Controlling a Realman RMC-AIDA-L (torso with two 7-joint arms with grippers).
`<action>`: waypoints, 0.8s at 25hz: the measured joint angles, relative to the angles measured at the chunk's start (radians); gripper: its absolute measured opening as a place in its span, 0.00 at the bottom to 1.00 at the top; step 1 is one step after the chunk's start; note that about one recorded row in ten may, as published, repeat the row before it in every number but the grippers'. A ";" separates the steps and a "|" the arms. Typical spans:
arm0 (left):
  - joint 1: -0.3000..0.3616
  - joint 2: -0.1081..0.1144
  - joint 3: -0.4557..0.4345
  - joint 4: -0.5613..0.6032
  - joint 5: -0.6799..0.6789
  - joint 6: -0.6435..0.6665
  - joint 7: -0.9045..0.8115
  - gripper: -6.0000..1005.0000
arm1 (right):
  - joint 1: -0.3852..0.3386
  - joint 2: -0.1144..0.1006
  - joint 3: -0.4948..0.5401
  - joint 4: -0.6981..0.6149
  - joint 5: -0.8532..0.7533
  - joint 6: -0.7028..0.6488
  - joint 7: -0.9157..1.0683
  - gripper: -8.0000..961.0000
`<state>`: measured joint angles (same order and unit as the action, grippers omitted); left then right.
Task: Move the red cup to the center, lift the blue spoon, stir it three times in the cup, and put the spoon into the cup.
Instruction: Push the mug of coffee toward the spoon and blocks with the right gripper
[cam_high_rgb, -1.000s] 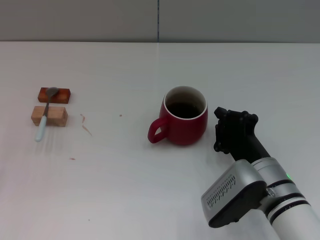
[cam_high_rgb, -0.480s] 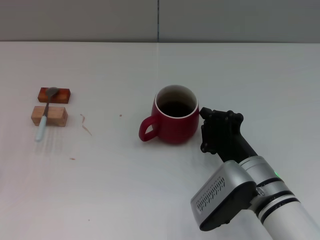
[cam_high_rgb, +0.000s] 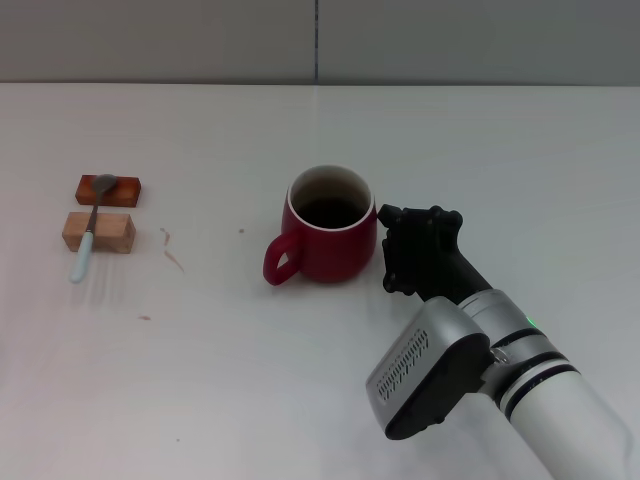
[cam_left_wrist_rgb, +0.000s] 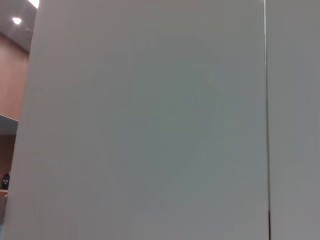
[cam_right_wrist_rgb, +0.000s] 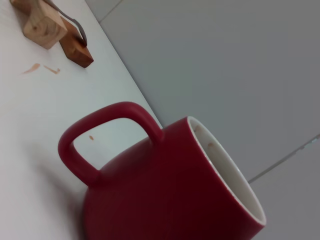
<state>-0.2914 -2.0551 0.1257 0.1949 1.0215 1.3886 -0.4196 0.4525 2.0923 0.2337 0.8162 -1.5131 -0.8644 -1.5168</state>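
Abutting the rounded dark red ceramic mug (cam_high_rgb: 330, 226) on its right, right tool (cam_high_rgb: 392, 250), opening indeterminable; loop handle leftward toward the pale-blue-handled spoon (cam_high_rgb: 90, 229).

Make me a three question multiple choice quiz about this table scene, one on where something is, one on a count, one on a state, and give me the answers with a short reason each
1. Where does the blue spoon lie?
A. Inside the cup
B. Across two wooden blocks, at the robot's left
C. In a gripper

2. How many wooden blocks are on the table?
A. One
B. Two
C. Four

3. How does the red cup stand?
A. Upright
B. Tipped on its side
C. Upside down

Answers:
1 B: the spoon's bowl rests on the darker block and its handle crosses the paler one, far from the cup.
2 B: one reddish and one pale block show in the head view.
3 A: its white rim faces up and the dark inside is visible; the right gripper is against its side opposite the handle.
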 joint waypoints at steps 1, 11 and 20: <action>0.000 0.000 -0.001 0.000 0.000 0.000 0.000 0.68 | 0.013 0.000 0.003 -0.003 0.000 0.013 0.000 0.03; 0.001 0.000 -0.002 0.000 0.000 0.003 -0.001 0.68 | 0.054 0.000 0.023 -0.018 0.002 0.043 0.001 0.04; 0.011 -0.002 -0.001 0.000 0.000 0.007 -0.002 0.68 | 0.068 0.000 0.030 -0.022 0.002 0.043 0.008 0.04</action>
<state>-0.2801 -2.0567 0.1243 0.1948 1.0215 1.3960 -0.4217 0.5203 2.0924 0.2635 0.7941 -1.5108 -0.8213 -1.5087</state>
